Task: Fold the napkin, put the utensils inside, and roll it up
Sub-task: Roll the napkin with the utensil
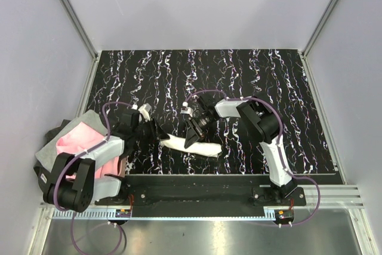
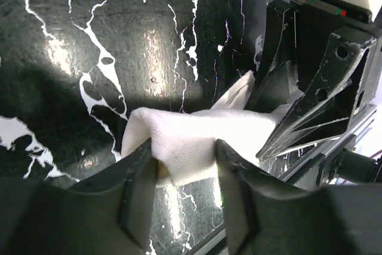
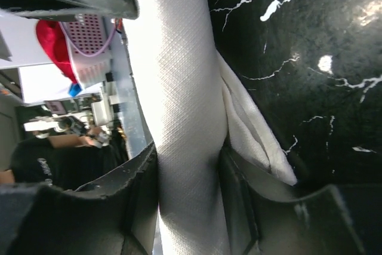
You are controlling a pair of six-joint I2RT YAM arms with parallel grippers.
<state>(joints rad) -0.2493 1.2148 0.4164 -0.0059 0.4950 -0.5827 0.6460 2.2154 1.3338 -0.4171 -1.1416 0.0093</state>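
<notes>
The napkin (image 1: 192,146) lies on the counter (image 1: 250,76) as a tight roll, near the front edge between the two arms. The left hand (image 1: 156,134) is closed on its left end, with cloth bunched between the fingers (image 2: 138,174), likely to pin that end so the roll cannot unwind. The right hand (image 1: 192,138) straddles the middle and grips the roll from both sides, probably to keep the turns tight. No utensils show; whether they sit wrapped inside the roll I cannot tell. Beyond the counter a pink basket (image 3: 89,58) appears, contents unclear
</notes>
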